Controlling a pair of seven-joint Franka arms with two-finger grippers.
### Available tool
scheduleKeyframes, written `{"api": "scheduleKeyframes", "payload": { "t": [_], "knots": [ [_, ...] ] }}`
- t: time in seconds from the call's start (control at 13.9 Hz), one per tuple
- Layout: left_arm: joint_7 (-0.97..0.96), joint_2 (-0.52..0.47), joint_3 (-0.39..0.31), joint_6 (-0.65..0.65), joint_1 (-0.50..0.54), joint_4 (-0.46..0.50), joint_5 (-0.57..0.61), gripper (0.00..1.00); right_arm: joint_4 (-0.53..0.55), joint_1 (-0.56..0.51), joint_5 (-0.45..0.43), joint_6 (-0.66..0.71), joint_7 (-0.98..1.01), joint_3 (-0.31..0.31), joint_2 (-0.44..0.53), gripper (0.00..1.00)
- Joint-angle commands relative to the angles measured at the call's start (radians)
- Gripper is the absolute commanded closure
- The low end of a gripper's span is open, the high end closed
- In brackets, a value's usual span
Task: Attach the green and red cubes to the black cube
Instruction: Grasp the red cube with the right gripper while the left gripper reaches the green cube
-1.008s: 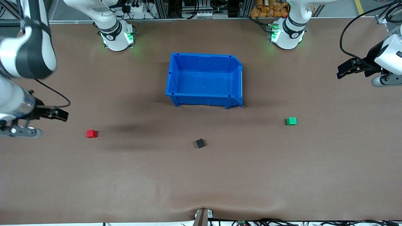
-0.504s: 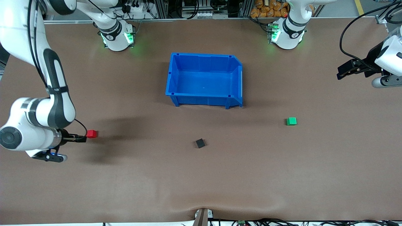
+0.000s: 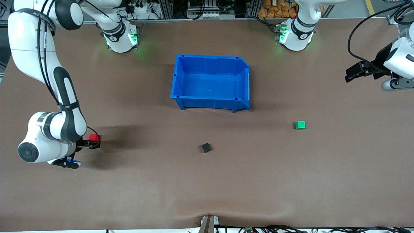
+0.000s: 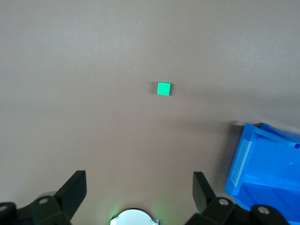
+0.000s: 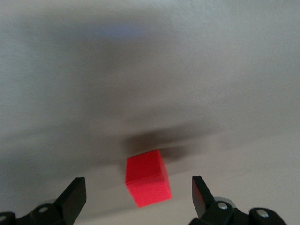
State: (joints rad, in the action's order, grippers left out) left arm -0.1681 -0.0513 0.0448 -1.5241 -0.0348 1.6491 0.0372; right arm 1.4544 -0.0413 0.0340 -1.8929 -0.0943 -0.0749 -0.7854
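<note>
Front view: your right gripper (image 3: pixel 93 143) sits low at the red cube (image 3: pixel 94 137), fingers spread, lined up to take it. The black cube (image 3: pixel 206 148) lies well apart toward mid-table, the green cube (image 3: pixel 300 125) nearer your waiting left gripper (image 3: pixel 348 77).

Left wrist view: fingers (image 4: pixel 75 190) wide, green cube (image 4: pixel 163 88) ahead.

Right wrist view: red cube (image 5: pixel 146 177) between spread fingers (image 5: pixel 75 195), untouched.

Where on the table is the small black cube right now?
In the front view, the small matte black cube sits alone on the brown table, nearer the front camera than the blue plastic bin, between the red cube and green cube.
</note>
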Motion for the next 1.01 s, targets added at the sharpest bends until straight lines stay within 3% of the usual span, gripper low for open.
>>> {"api": "scheduleKeyframes", "payload": {
  "t": [0.0,0.29,0.58,0.72,0.94],
  "knots": [
    [-0.018,0.005,0.003,0.019,-0.002,-0.014,0.009,0.0,-0.031,-0.017,0.017,0.023,0.008,0.014,-0.028,0.19],
    [-0.018,0.01,0.003,0.018,-0.002,-0.012,0.009,0.0,-0.035,-0.019,0.021,0.023,0.01,0.015,-0.043,0.38],
    [-0.019,0.021,0.003,0.018,0.0,-0.009,0.009,0.0,-0.038,-0.023,0.053,0.028,0.01,0.015,-0.041,1.0],
    [-0.019,0.03,0.003,0.009,0.003,-0.008,0.009,0.0,-0.052,-0.02,0.101,0.079,-0.001,0.015,-0.04,1.0],
    [-0.021,0.051,0.001,-0.013,0.003,-0.006,0.009,0.0,-0.117,-0.003,0.271,0.118,-0.136,0.015,-0.04,1.0]
  ]
}}
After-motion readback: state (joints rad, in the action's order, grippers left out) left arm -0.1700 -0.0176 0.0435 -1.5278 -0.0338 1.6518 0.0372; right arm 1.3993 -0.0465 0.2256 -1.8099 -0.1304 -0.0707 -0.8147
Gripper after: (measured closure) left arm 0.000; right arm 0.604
